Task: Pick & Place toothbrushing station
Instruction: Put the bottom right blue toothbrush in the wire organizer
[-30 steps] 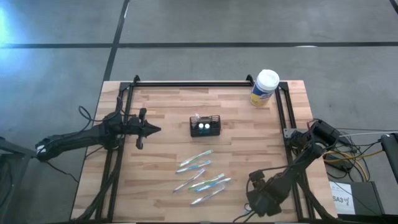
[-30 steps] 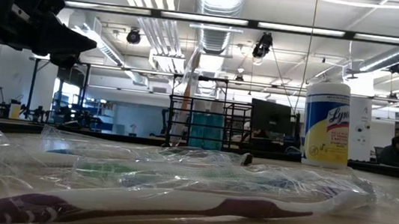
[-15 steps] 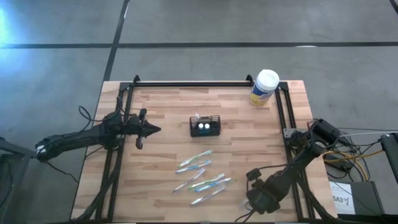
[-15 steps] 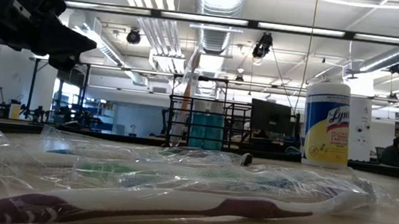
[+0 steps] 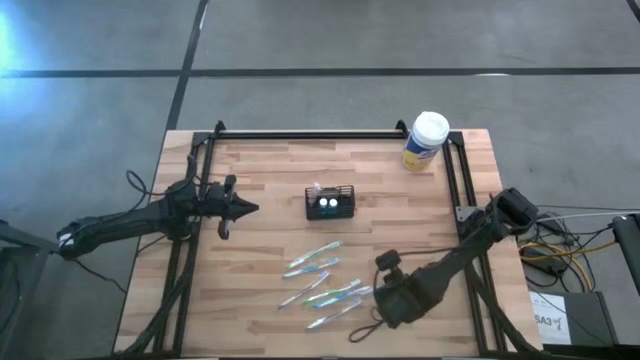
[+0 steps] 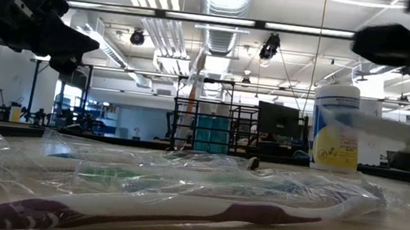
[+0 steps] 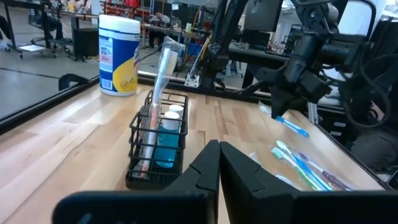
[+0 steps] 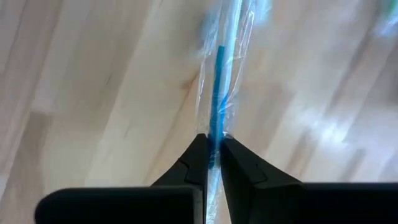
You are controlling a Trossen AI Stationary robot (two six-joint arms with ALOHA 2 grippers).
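Toothbrushing station, the small black slatted mesh caddy [image 5: 331,203], stands mid-desk, one wrapped brush upright in it. Right gripper [image 8: 211,158] has its jaws pinched on a blue toothbrush in clear wrap [image 8: 217,93], handle running straight out ahead of them. From there the caddy lies up-desk, beyond the scattered wrapped toothbrushes [image 5: 322,280]. Left gripper [image 5: 240,209] waits level with the caddy, nearer, jaws together. A second ago the right arm sat near the desk's edge; it has swung in beside the brushes.

Black mesh caddy [image 5: 331,203]; white-lidded, yellow-labelled canister [image 5: 425,141]; blue toothbrush [image 8: 216,106] in clear wrap.
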